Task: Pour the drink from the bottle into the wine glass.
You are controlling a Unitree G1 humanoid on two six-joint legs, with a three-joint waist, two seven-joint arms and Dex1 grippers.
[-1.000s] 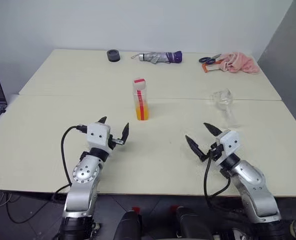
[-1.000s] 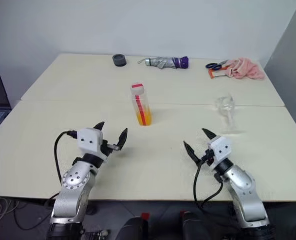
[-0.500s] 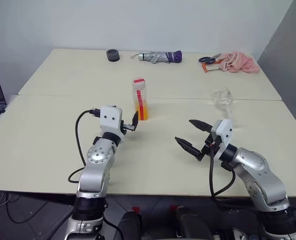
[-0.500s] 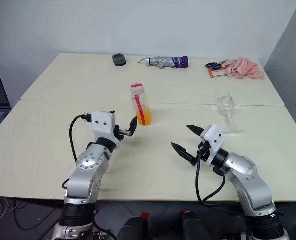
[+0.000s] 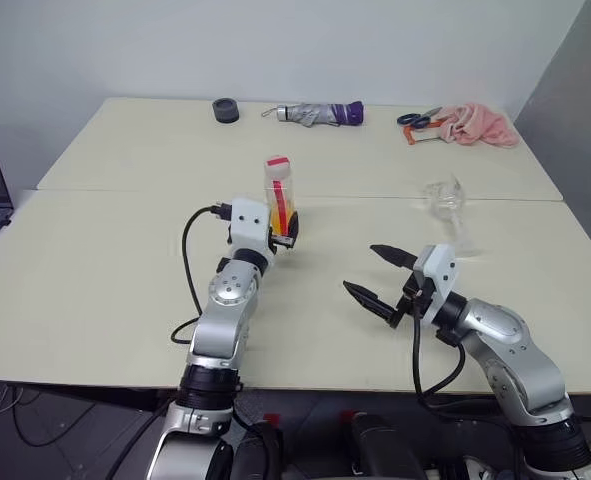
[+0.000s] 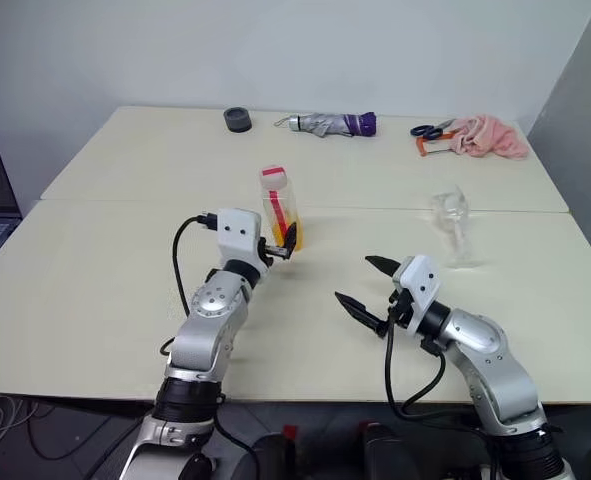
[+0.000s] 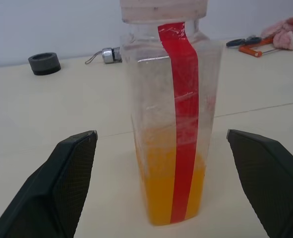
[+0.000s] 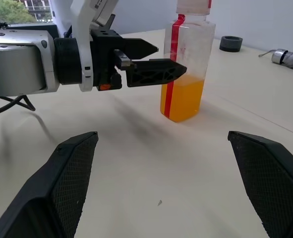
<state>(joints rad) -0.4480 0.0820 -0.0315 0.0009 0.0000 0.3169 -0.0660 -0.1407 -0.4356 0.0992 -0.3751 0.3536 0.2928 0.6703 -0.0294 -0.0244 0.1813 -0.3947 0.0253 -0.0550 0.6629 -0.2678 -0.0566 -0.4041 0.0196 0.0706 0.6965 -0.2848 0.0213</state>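
The bottle (image 5: 280, 196) stands upright near the middle of the table (image 5: 95, 280), capped, with the orange drink (image 7: 170, 191) filling roughly its lower third. The left gripper (image 5: 283, 236) is level with the bottle's lower body, fingers spread wide on either side and not yet touching it. The right gripper (image 5: 377, 274) hangs released and empty above the table, well apart from the wine glass (image 5: 445, 207), which lies on its side off to the right.

The step in hand looks like the grasp. To do it well, the bottle should sit centred between the 2 fingers before they close, as the left wrist view suggests it nearly does. Gripping the flat sides around mid-height, above the liquid line, should keep the plastic from buckling and steady the tilt later. The cap looks still on and will need removing first.
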